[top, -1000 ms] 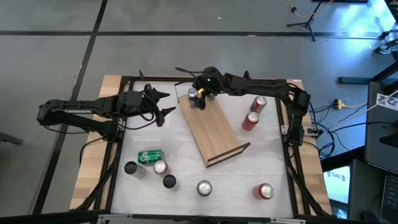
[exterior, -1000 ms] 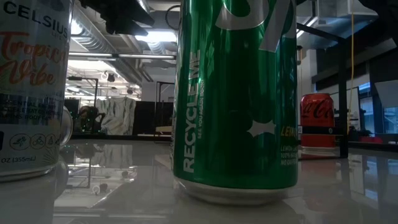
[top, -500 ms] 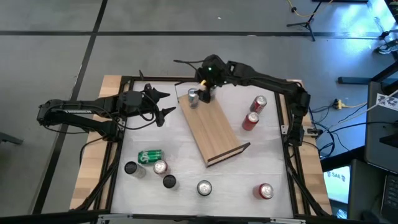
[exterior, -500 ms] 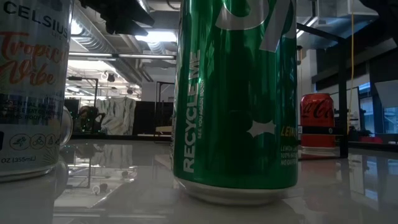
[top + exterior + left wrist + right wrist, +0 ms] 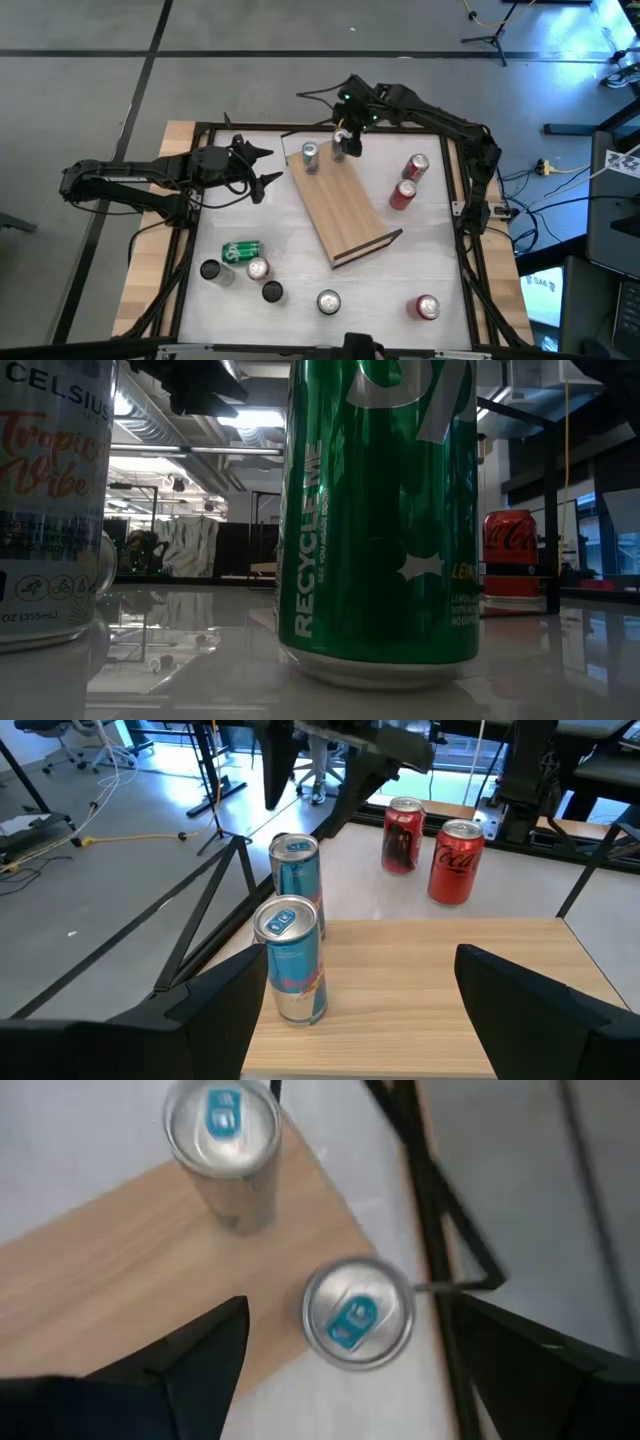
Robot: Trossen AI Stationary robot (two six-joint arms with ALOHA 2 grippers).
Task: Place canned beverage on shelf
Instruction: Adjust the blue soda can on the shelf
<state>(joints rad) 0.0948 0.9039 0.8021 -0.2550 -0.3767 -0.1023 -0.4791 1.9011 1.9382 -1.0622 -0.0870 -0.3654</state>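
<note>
The white table (image 5: 300, 250) carries the shelf (image 5: 335, 208), a long light-wood board lying at a slant near the middle, with its dark brown rim toward the near side and its thin black wire frame at the far end. The left arm waits at the left of the table, its left pincer (image 5: 262, 168) pointing at the board with fingers apart and nothing between them. The right arm reaches across the far edge, and its right pincer (image 5: 350, 135) hangs above the shelf's far end, fingers (image 5: 190, 1350) spread and holding nothing.

One slim blue-and-silver can (image 5: 310, 155) stands upright on the wood at the far end of the shelf. A second slim blue can (image 5: 296, 865) stands on the wood at the board's end too, by the wire frame.

Two red cola cans (image 5: 410, 180) stand on the table to the right of the shelf. A green can (image 5: 241, 251) lies on its side at the near left, with several upright cans (image 5: 258, 269) close by.
</note>
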